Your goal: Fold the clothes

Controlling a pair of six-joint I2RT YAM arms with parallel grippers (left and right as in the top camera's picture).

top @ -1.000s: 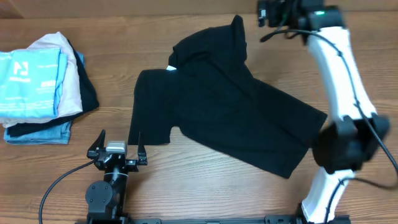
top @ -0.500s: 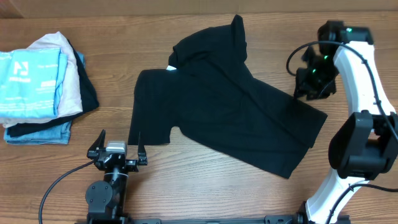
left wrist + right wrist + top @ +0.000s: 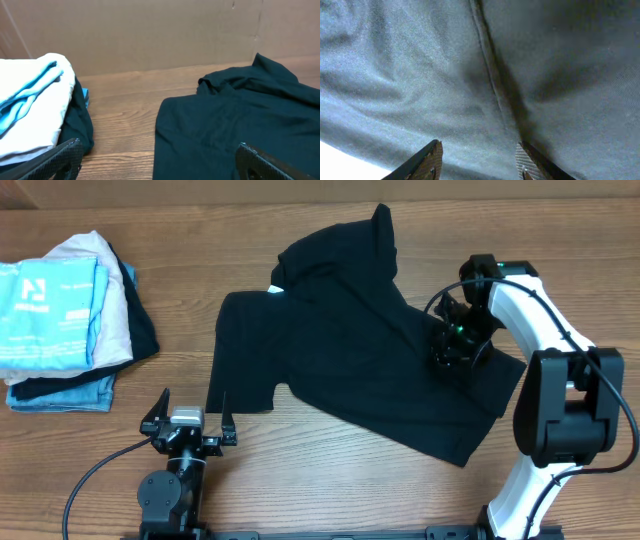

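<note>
Right gripper [image 3: 479,147] just dropped from the table's [image 3: 300,480] far edge onto the black T-shirt's [image 3: 340,360] right side, jaws part-open, apparently nothing pinched yet, so the fold grab is only starting.

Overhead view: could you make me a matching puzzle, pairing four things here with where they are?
Things:
1. black T-shirt
2. stack of folded clothes
3. left fingers
4. right fingers

Places:
A. on the left side of the table
B. down over the shirt's right part
C. spread out in the middle
D. by the front edge, spread wide

Pairs: 1-C, 2-A, 3-D, 4-B
</note>
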